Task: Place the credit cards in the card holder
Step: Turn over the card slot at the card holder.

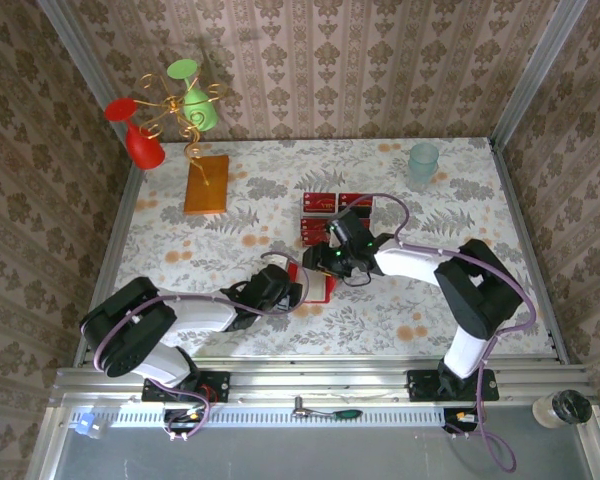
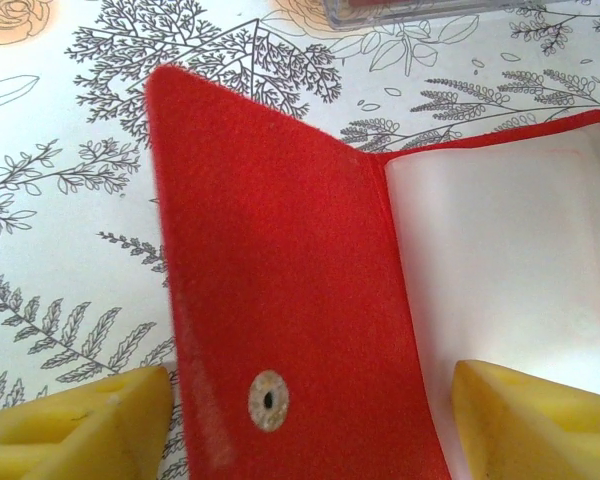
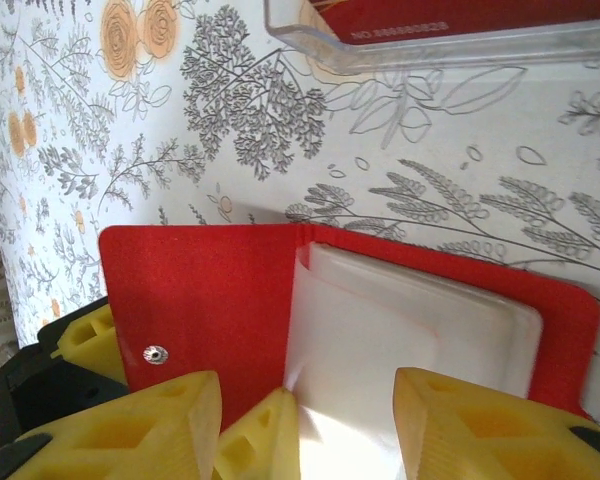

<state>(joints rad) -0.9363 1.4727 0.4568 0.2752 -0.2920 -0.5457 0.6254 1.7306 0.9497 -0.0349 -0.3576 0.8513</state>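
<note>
The card holder (image 1: 318, 285) lies open on the flowered table, its red flap with a metal snap (image 2: 268, 400) to the left and pale plastic sleeves (image 3: 410, 340) to the right. My left gripper (image 1: 292, 290) is open, and its yellow fingers (image 2: 80, 425) straddle the red flap (image 2: 280, 260) from edge to fold. My right gripper (image 1: 326, 264) is open just above the sleeves, with nothing between its fingers (image 3: 480, 430). The credit cards (image 1: 337, 206) sit in a clear tray (image 3: 420, 45) just beyond the wallet. One card's printed edge (image 3: 430, 15) shows.
An orange-brown slab (image 1: 207, 184) lies at the back left. Behind it a wire stand holds red and green glasses (image 1: 203, 115). A pale teal cup (image 1: 423, 162) stands at the back right. Patterned walls close in the table on three sides.
</note>
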